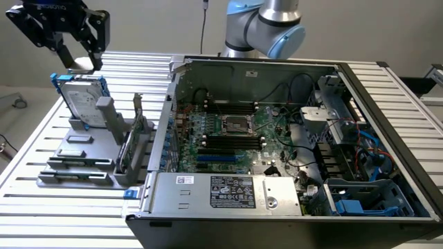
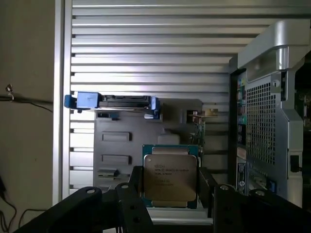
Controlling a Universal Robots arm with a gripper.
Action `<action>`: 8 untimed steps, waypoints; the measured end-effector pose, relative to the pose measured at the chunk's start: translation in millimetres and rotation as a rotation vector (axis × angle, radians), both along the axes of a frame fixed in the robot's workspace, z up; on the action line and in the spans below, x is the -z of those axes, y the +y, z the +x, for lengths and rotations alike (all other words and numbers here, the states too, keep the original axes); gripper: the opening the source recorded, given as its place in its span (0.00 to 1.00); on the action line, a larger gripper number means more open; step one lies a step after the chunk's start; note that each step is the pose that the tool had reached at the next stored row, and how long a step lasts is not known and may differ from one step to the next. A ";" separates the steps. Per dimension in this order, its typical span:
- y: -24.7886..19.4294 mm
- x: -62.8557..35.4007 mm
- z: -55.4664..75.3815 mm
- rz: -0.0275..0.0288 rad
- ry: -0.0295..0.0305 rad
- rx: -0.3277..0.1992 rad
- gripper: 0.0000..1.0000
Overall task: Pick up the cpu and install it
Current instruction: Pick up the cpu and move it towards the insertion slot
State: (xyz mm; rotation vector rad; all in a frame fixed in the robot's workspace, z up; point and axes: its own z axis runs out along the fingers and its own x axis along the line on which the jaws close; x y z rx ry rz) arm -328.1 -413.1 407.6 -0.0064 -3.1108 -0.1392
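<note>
- One cpu (image 2: 170, 177), a flat square chip with a dull silver top and faint printed lettering, sits clamped between the two dark fingers (image 2: 136, 187) of the gripper (image 2: 170, 184), which press on opposite edges.
- The jaws stand fairly wide, closed only as far as the chip's width allows.
- In the exterior view the gripper (image 1: 82, 58) hangs high at the exterior view's left, with the cpu (image 1: 82, 64) a pale patch at its tips, lifted clear of everything below.
- Just beneath stands an upright hard drive (image 1: 82, 101) in a blue bracket, held in a grey fixture tray (image 1: 76, 155) on the slatted table (image 1: 62, 218).
- Well apart, toward the exterior view's right, lies the open computer case (image 1: 207, 192); the metal-framed socket (image 1: 235, 123) sits mid-motherboard (image 1: 229, 150).
- Step in hand, as a judgement: the pick-up looks done and the install not yet begun.
- Installing would call for clearing the case wall, squaring the chip to the socket frame, and lowering it gently and level.
</note>
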 end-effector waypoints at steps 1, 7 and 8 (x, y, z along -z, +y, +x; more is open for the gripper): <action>0.0 -2.1 4.5 0.0000 0.0003 0.000 0.55; 0.0 -12.9 31.5 -0.0001 0.0023 0.000 0.55; 0.0 -14.3 36.2 -0.0001 0.0026 0.000 0.55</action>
